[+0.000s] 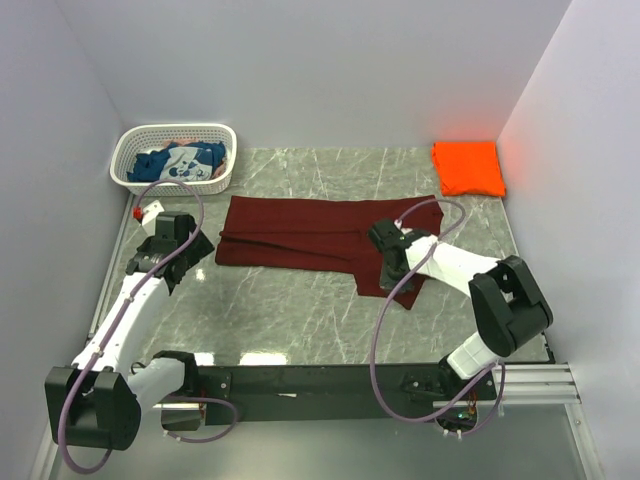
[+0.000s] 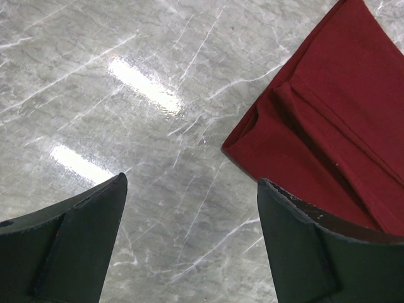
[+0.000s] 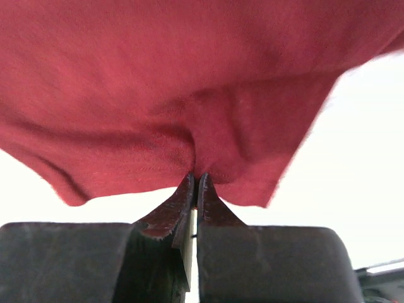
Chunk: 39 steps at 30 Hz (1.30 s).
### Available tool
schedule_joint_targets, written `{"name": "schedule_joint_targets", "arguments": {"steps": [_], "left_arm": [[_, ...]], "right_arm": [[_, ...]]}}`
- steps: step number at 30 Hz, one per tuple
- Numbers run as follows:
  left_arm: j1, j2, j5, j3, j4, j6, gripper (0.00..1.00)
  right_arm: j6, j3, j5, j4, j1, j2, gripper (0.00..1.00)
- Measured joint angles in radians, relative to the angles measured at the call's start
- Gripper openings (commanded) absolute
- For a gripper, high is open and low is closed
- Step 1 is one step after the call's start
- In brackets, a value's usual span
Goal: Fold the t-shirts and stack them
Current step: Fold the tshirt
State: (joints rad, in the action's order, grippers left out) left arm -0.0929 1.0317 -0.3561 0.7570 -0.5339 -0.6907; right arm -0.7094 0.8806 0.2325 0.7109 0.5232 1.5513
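Pinching the maroon t-shirt point(image 1: 300, 235), lying across the middle of the desk point(image 1: 300, 310), near its right end with the right claw point(image 3: 196, 180), clamped tight on a fold of cloth; hovering the left claw point(image 2: 190, 184), spread wide and empty, just beside that shirt's left end. Judging roughly a third done: finding the orange t-shirt point(image 1: 468, 168) folded at the far right corner, leaving the blue t-shirt point(image 1: 152, 165) bunched in the basket point(image 1: 226, 165), and stacking yet to come
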Motion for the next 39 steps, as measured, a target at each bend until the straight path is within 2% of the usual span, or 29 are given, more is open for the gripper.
{"name": "schedule_joint_targets", "arguments": {"steps": [8,12,25,36,39], "left_arm": [[0.000,0.009,0.000,0.000,0.000,0.010,0.88],[0.000,0.009,0.001,0.000,0.001,0.018,0.88],[0.000,0.024,0.011,0.000,0.008,0.020,0.89],[0.000,0.036,0.019,0.000,0.009,0.023,0.89],[0.000,0.046,0.023,0.000,0.013,0.023,0.90]], "right_arm": [[0.106,0.264,0.129,0.089,-0.025,0.060,0.00],[0.185,0.395,0.174,0.107,-0.069,0.149,0.00],[0.330,0.641,0.215,0.089,-0.166,0.367,0.01],[0.374,0.772,0.191,0.065,-0.194,0.501,0.08],[0.381,0.800,0.192,0.061,-0.195,0.525,0.17]]}}
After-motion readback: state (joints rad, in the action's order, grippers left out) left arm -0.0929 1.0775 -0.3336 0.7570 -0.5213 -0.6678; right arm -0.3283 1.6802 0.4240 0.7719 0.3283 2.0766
